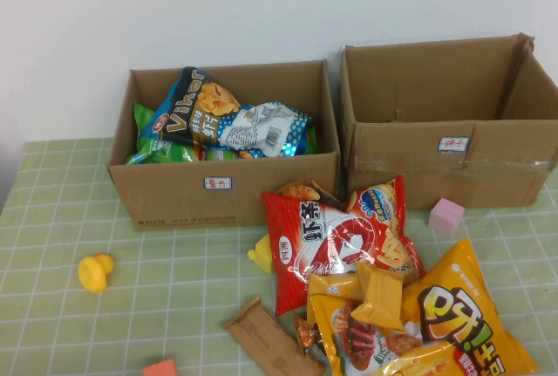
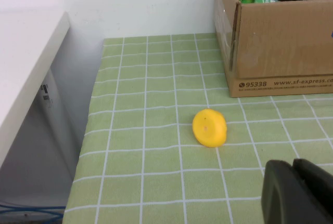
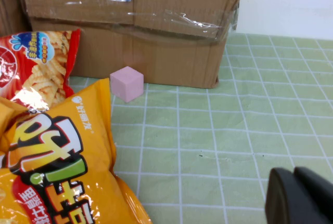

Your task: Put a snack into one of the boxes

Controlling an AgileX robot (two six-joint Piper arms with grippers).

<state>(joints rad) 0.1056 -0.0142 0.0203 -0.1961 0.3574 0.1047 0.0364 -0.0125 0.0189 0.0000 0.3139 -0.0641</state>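
Two cardboard boxes stand at the back of the table. The left box (image 1: pixel 218 186) holds several snack bags, with a blue Viker bag (image 1: pixel 187 110) on top. The inside of the right box (image 1: pixel 453 145) shows no snacks. In front lies a pile of snacks: a red chips bag (image 1: pixel 327 236), a big orange bag (image 1: pixel 462 315), small orange packs (image 1: pixel 379 293) and a brown bar (image 1: pixel 270 341). My left gripper (image 2: pixel 294 182) is shut and empty, over the cloth near the yellow toy. My right gripper (image 3: pixel 294 190) is shut and empty, beside the orange bag (image 3: pixel 57 151). Neither gripper shows in the high view.
A yellow duck toy (image 1: pixel 94 271) lies front left, also in the left wrist view (image 2: pixel 209 128). A pink cube (image 1: pixel 445 216) sits before the right box, also in the right wrist view (image 3: pixel 126 83). A red block (image 1: pixel 159 368) lies at the front edge. The table's left edge (image 2: pixel 86 146) drops off.
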